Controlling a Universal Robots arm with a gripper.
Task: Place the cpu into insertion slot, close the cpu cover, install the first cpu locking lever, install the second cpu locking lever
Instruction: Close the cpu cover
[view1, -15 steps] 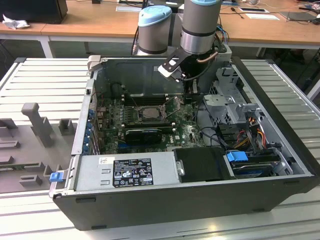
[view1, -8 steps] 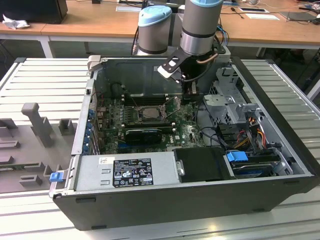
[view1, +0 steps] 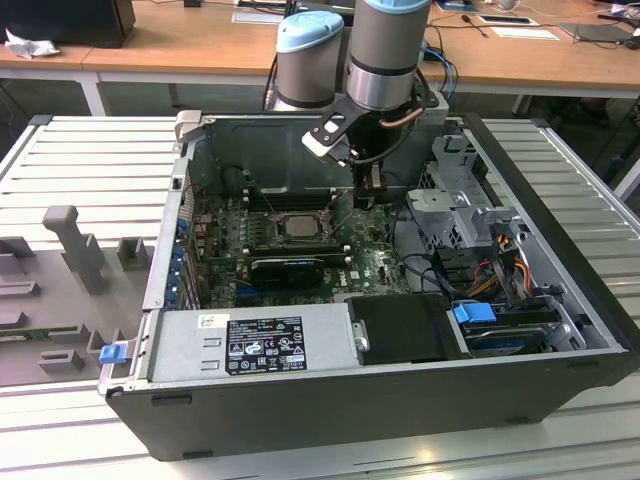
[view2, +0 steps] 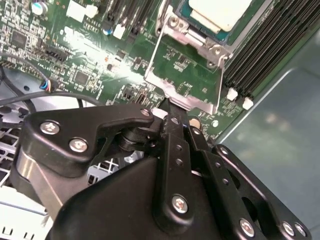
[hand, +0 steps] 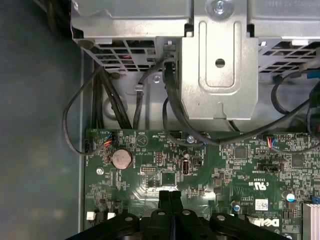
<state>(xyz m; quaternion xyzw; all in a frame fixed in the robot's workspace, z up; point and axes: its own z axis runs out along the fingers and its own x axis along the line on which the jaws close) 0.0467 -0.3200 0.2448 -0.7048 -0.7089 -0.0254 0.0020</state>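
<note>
You are looking at a slatted metal table (view1: 80, 140) with wooden desks (view1: 200, 50) behind it. At the exterior view's left, grey fixture blocks (view1: 70, 240) stand on the table. Right of them lies an open computer case (view1: 400, 400), its grey power supply (view1: 255, 340) along the lower edge.

Near the frame's centre you see the green motherboard (view1: 370, 265). The cpu (view1: 300, 226) already sits flat in the insertion slot (view1: 275, 222). In the second wrist view, the cpu cover (view2: 195, 102) is still swung open, tilted up beside the slot, with green board showing through its window.

Just right of the cpu, the arm comes down from the upper centre. Its gripper (view1: 365, 190) is closed, fingers pressed together, the tip touching the cover's free edge; it does not pinch the cover. Further right stands a metal drive cage (view1: 460, 190).
</note>
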